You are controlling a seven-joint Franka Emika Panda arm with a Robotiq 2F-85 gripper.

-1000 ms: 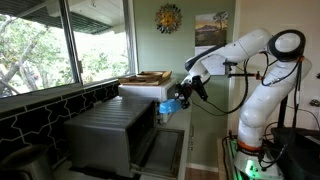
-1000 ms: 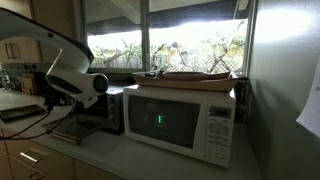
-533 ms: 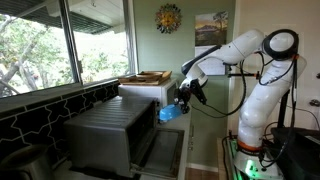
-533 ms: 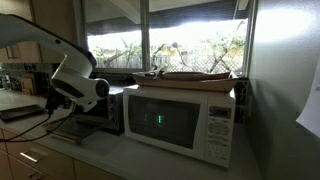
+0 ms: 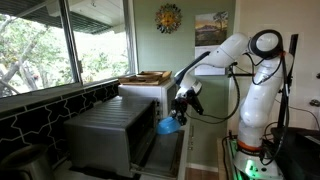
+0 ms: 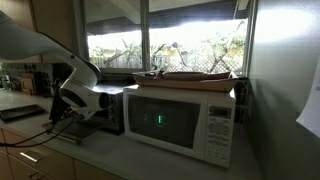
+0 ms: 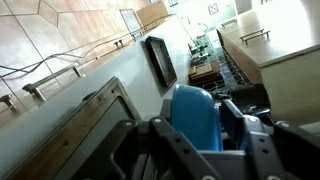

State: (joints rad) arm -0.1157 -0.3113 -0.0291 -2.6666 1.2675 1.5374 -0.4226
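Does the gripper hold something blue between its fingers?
Yes, in the wrist view a blue object sits clamped between the two fingers of the gripper.

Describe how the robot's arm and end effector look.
A white robot arm of rounded, glossy segments, with black rings at the joints. Thin black cable runs alongside it. The black end effector has blocky dark fingers.

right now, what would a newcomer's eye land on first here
The white robot arm reaches over the counter, its gripper shut on a blue object just in front of the steel toaster oven. Next come the white microwave under the bright window and the sun-shaped wall ornament.
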